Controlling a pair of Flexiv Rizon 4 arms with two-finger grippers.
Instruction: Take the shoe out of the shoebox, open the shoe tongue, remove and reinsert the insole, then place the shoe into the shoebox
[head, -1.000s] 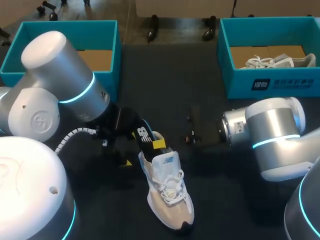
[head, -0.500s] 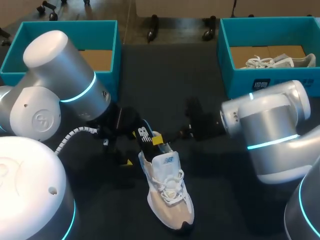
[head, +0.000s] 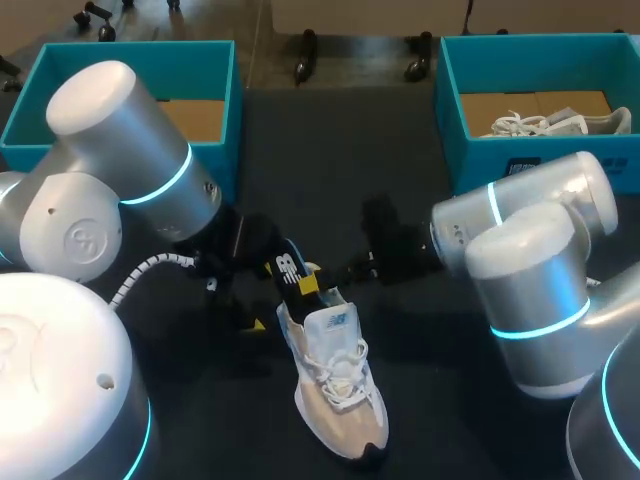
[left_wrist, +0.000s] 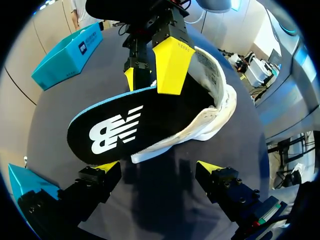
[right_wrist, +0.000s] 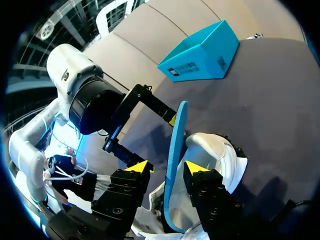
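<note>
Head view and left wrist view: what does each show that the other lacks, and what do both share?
Only the head view shows the laces and toe of the shoe, and a second shoe in the right shoebox. Only the left wrist view shows the left hand open, the insole ahead of it between the fingers of the right hand. Both show the shoe's heel, the insole and the right hand.

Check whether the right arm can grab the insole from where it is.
Probably yes: the insole, half out of the shoe, stands between the open fingers of the right gripper with nothing in that gap. The left gripper is at its free end.
</note>
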